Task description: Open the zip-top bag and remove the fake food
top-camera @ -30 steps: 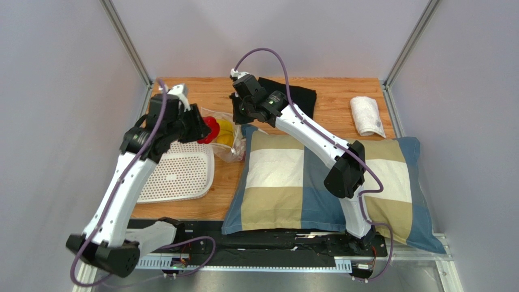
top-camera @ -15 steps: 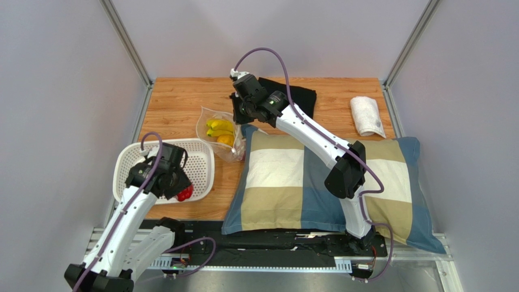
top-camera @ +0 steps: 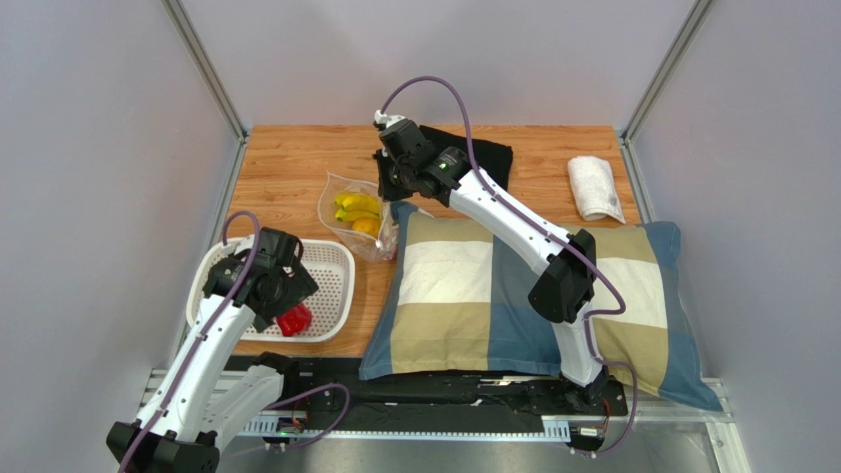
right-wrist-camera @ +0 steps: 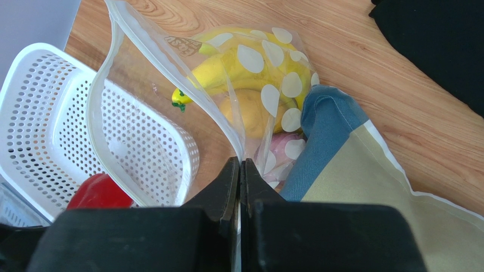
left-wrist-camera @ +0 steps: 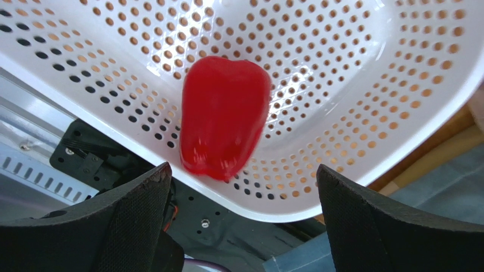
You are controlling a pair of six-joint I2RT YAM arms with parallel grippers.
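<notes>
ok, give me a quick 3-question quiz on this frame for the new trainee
1. True or false: the red pepper is inside the bag.
2. What is the right gripper shut on? A) the pillow B) the bag's edge C) the black cloth
3. Fill in: the left gripper hangs over the pepper with its jaws ____.

Key: 1 false, it lies in the white tray; 2 B; 3 open.
</notes>
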